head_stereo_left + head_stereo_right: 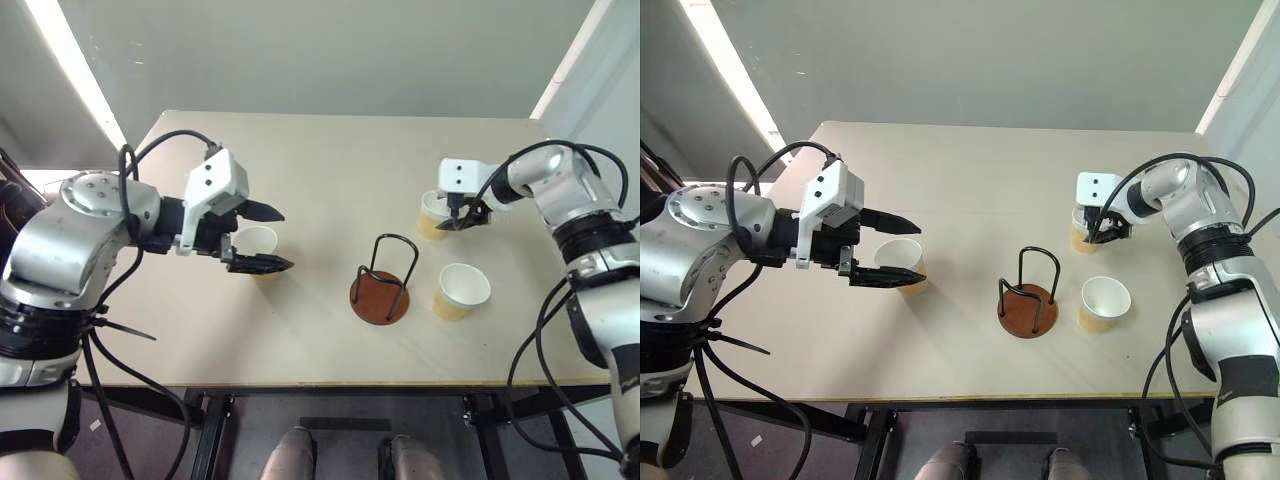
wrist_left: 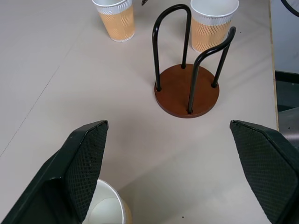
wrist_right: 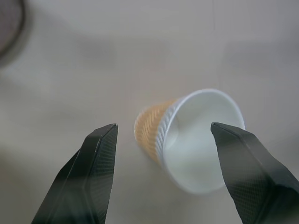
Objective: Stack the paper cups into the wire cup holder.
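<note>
Three pale tan paper cups stand upright on the table. One cup [image 1: 254, 243] sits at the left, just beneath my left gripper [image 1: 266, 238], whose fingers [image 2: 86, 158] are spread wide apart with nothing held. A second cup [image 1: 432, 216] stands at the right rear, and my right gripper [image 1: 462, 216] hovers over it, open, its fingers [image 3: 100, 163] on either side of the cup [image 3: 196, 140] without touching. The third cup [image 1: 462, 290] stands right of the wire cup holder [image 1: 381, 298], a reddish-brown disc with black wire loops [image 2: 187, 91] that holds no cup.
The beige table [image 1: 300, 150] has open surface behind and in front of the holder. Its front edge runs near the bottom of the eye views. Black cables hang from both arms.
</note>
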{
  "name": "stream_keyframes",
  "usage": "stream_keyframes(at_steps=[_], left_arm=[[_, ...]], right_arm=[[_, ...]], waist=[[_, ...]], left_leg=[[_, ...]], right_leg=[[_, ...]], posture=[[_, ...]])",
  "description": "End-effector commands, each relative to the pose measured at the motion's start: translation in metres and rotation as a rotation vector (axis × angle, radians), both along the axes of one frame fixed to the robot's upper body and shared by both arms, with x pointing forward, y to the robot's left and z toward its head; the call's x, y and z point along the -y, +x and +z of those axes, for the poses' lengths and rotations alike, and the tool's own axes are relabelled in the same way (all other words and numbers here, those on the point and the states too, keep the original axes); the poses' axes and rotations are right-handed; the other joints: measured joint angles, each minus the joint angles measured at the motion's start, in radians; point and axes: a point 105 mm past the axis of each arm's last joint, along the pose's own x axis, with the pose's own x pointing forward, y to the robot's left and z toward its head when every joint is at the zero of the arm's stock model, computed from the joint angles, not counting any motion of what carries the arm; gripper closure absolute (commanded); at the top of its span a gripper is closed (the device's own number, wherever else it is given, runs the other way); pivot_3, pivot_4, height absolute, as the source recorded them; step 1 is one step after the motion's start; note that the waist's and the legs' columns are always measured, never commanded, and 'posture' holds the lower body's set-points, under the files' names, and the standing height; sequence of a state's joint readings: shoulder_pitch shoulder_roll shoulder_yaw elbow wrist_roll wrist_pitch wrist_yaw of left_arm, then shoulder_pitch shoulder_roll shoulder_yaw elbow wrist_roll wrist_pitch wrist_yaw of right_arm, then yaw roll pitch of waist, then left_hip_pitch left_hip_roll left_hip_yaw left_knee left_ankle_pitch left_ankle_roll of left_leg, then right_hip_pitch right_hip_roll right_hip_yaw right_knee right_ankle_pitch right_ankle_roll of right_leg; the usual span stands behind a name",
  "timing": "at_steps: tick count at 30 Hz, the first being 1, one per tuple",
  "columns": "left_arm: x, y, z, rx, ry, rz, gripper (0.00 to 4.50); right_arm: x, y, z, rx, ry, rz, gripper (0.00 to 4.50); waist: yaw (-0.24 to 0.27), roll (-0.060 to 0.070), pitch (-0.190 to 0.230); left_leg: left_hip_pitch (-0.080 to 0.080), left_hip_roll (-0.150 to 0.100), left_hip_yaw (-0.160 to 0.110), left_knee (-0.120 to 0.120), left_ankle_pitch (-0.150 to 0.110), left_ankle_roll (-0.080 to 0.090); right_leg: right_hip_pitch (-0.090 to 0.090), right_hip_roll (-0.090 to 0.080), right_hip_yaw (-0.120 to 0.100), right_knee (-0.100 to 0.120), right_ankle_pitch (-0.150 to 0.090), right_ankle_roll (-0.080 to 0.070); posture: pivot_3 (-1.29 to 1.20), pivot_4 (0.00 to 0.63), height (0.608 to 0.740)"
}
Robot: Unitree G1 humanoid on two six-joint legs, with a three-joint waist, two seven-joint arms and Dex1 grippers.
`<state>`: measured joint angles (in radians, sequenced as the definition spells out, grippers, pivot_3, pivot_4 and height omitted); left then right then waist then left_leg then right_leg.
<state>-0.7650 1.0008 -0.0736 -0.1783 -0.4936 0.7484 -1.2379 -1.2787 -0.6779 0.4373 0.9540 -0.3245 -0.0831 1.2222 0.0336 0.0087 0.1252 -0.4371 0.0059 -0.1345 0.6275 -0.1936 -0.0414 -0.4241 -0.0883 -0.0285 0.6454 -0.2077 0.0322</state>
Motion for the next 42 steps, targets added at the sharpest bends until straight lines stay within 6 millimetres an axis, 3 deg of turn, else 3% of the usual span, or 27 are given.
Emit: stream_keyframes(at_steps=[1, 2, 5, 12, 13, 19, 24, 27, 29, 32, 36, 42], left_arm=[[-0.002, -0.003, 0.014, 0.061, 0.000, -0.003, 0.00], [-0.002, -0.003, 0.014, 0.062, 0.001, -0.005, 0.00], [-0.001, -0.003, 0.015, 0.063, 0.003, -0.007, 0.00], [-0.001, -0.004, 0.016, 0.073, 0.009, -0.010, 0.00], [-0.002, -0.004, 0.017, 0.077, 0.011, -0.010, 0.00], [-0.003, -0.002, 0.017, 0.081, 0.013, -0.005, 0.00], [-0.005, -0.003, 0.016, 0.078, 0.014, 0.001, 0.00], [-0.006, -0.003, 0.016, 0.075, 0.010, 0.005, 0.00], [-0.006, -0.002, 0.015, 0.073, 0.007, 0.006, 0.00], [-0.004, 0.000, 0.014, 0.072, 0.002, 0.000, 0.00], [0.000, 0.004, 0.014, 0.074, -0.004, -0.020, 0.00], [0.003, 0.008, 0.012, 0.073, -0.007, -0.036, 0.00]], right_arm=[[-0.002, 0.006, 0.012, 0.045, -0.041, 0.004, 1.23], [0.000, 0.007, 0.010, 0.045, -0.059, 0.000, 1.23], [-0.002, 0.009, 0.008, 0.043, -0.066, 0.000, 1.85], [-0.005, 0.013, 0.005, 0.059, -0.100, 0.009, 4.30], [-0.005, 0.013, 0.005, 0.059, -0.101, 0.010, 4.44], [-0.004, 0.011, 0.015, 0.058, -0.080, 0.026, 4.44], [-0.012, -0.009, 0.067, 0.091, 0.017, 0.156, 4.44], [-0.023, -0.039, 0.102, 0.106, 0.056, 0.274, 4.44], [-0.029, -0.054, 0.112, 0.104, 0.071, 0.314, 4.44], [-0.039, -0.081, 0.116, 0.089, 0.077, 0.372, 4.44], [-0.052, -0.123, 0.098, -0.011, 0.035, 0.457, 4.44], [-0.071, -0.147, 0.087, -0.077, 0.025, 0.528, 4.44]], waist=[[0.000, 0.000, 0.000], [0.000, 0.000, 0.000], [0.000, 0.001, 0.000], [0.000, 0.001, 0.000], [0.000, 0.001, 0.000], [0.000, 0.001, 0.001], [0.002, 0.002, 0.002], [0.000, 0.002, 0.002], [-0.002, 0.002, 0.002], [-0.003, 0.002, 0.001], [0.002, 0.002, 0.001], [-0.008, 0.001, 0.001]], left_leg=[[0.000, 0.000, 0.000, 0.000, 0.000, 0.000], [0.000, 0.000, 0.000, 0.000, 0.000, 0.000], [0.000, 0.000, 0.000, 0.000, -0.001, -0.001], [0.000, 0.000, 0.000, 0.000, -0.003, -0.002], [0.000, 0.000, 0.000, 0.000, -0.003, -0.002], [0.000, 0.000, 0.000, 0.000, -0.004, -0.002], [-0.002, 0.000, 0.000, 0.000, -0.004, -0.002], [-0.003, 0.000, 0.002, 0.000, -0.003, -0.004], [-0.003, 0.001, 0.002, 0.000, 0.001, -0.011], [-0.002, 0.001, 0.002, -0.001, 0.000, -0.011], [-0.003, 0.000, 0.002, 0.001, 0.001, -0.011], [-0.001, 0.001, 0.002, 0.001, 0.004, -0.010]], right_leg=[[0.000, 0.000, 0.000, 0.000, 0.000, 0.000], [0.000, 0.000, 0.000, 0.000, 0.000, 0.000], [0.000, 0.000, 0.000, 0.000, 0.000, 0.000], [-0.001, 0.000, 0.000, 0.000, 0.000, -0.001], [-0.001, 0.000, 0.000, 0.000, 0.000, -0.001], [-0.001, 0.000, 0.000, 0.000, 0.000, -0.001], [-0.001, 0.000, 0.000, -0.001, -0.001, -0.001], [-0.002, 0.000, 0.000, -0.001, -0.002, -0.004], [-0.002, 0.000, 0.000, -0.001, -0.004, -0.006], [-0.002, 0.000, 0.000, -0.001, -0.006, -0.008], [-0.001, 0.000, 0.000, -0.002, -0.006, -0.007], [0.000, 0.000, 0.001, -0.001, -0.005, -0.005]], posture=[[0.00, 0.150, 0.740], [0.00, 0.150, 0.740], [0.00, 0.150, 0.740], [0.00, 0.150, 0.740], [0.00, 0.150, 0.740], [0.00, 0.150, 0.740], [0.00, 0.150, 0.740], [0.00, 0.150, 0.740], [0.00, 0.150, 0.740], [0.00, 0.150, 0.740], [0.00, 0.150, 0.740], [0.00, 0.150, 0.740]])
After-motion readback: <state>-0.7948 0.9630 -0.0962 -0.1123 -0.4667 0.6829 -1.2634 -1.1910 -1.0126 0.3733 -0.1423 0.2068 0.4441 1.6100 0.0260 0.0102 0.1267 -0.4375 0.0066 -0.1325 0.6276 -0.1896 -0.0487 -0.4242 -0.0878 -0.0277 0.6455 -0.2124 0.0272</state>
